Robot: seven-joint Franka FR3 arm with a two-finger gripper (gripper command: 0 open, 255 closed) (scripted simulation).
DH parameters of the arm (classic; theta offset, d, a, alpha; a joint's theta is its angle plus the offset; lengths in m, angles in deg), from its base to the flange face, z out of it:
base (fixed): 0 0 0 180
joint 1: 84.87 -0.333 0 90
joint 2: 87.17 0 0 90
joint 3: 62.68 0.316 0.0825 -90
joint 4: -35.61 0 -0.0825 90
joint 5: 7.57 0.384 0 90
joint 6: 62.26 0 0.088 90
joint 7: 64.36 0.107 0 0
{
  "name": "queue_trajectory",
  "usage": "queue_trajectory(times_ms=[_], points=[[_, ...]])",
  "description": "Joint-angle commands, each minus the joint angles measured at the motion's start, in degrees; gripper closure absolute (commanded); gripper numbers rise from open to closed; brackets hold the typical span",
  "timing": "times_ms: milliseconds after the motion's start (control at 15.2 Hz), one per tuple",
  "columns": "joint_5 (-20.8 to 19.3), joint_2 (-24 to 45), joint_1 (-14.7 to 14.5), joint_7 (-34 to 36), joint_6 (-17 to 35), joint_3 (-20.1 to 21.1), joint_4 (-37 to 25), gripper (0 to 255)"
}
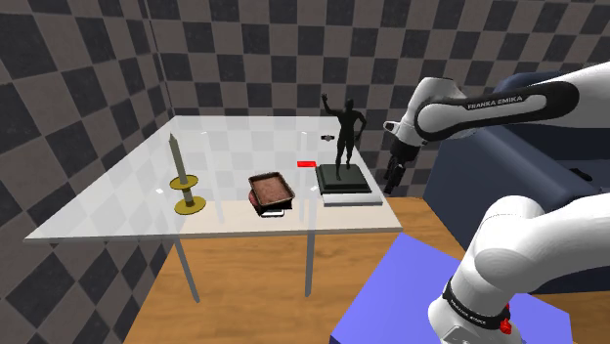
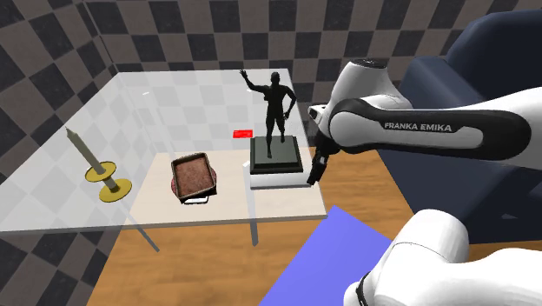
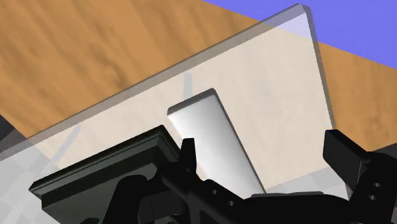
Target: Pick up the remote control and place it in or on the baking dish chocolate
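Observation:
The remote control point(image 3: 213, 137) is a flat silver-grey slab lying on the glass table point(image 1: 117, 195) against the dark statue's base, at the table's near right corner point(image 1: 350, 199) point(image 2: 280, 183). The baking dish point(image 1: 272, 188) point(image 2: 193, 174) is a brown rectangular tray to the left of the statue in both exterior views. My black gripper point(image 1: 391, 179) point(image 2: 316, 170) hangs just off the table's right edge beside the statue base. In the wrist view the gripper point(image 3: 265, 156) is open; its fingers point(image 3: 343, 153) stand wide apart above the remote without touching it.
A dark figure statue point(image 1: 346, 132) point(image 2: 275, 109) on a square base point(image 3: 108, 168) stands beside the remote. A candle in a yellow holder point(image 1: 182, 181) point(image 2: 100, 169) is at the left. A small red flat thing point(image 1: 306, 163) point(image 2: 243, 133) lies behind the dish. A dark blue sofa point(image 1: 508, 166) stands right.

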Motion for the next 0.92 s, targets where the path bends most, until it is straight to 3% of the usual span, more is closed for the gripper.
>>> queue_trajectory(times_ms=[0, 198, 660, 858], points=[[-0.92, 4.48, -0.89, -4.74, 4.63, -4.12, -0.34, 0], [-1.04, 10.8, -3.19, -11.59, 10.81, -10.26, -0.99, 0], [0.23, 16.14, -5.83, -12.82, 18.42, -12.83, 1.27, 0], [0.4, 16.63, -6.1, -12.96, 19.07, -13.07, 1.42, 0]])
